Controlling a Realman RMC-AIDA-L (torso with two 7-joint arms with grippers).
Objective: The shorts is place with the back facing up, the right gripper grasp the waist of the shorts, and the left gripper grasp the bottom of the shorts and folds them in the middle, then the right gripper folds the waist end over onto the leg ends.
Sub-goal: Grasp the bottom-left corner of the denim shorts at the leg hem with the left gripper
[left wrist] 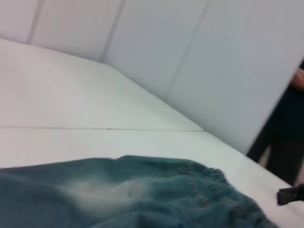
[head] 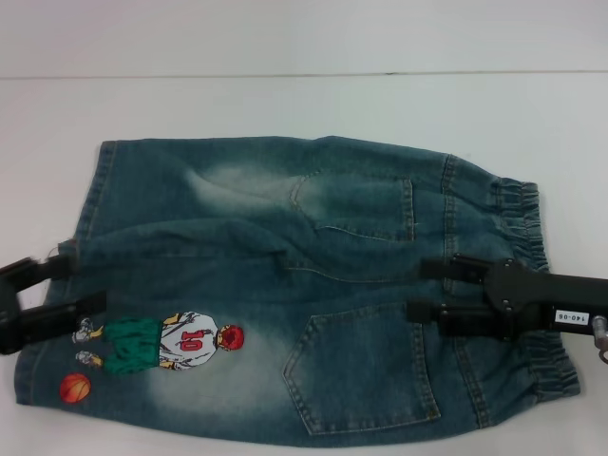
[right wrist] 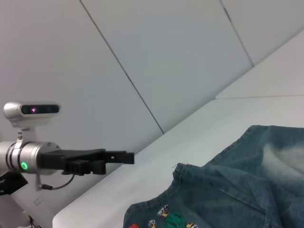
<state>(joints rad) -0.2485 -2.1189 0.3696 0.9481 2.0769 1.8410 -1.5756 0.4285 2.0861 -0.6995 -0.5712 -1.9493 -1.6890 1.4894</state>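
Observation:
The denim shorts (head: 285, 275) lie flat with the back pockets up, the gathered waist (head: 532, 285) at the right and the leg hems (head: 90, 199) at the left. The cartoon print (head: 180, 344) and orange ball (head: 75, 388) sit near the lower left hem. My left gripper (head: 84, 285) is open at the hem edge between the two legs, its fingers (head: 57, 268) spread. My right gripper (head: 418, 290) is open over the cloth just inside the waistband, between the two pockets. The right wrist view shows the left gripper (right wrist: 114, 158) beyond the hem of the shorts (right wrist: 237, 190).
The shorts rest on a white table (head: 304, 104) with a seam line across the back. Pale wall panels (left wrist: 213, 57) stand behind it. A dark-clothed person (left wrist: 287, 133) stands off the table's far end in the left wrist view.

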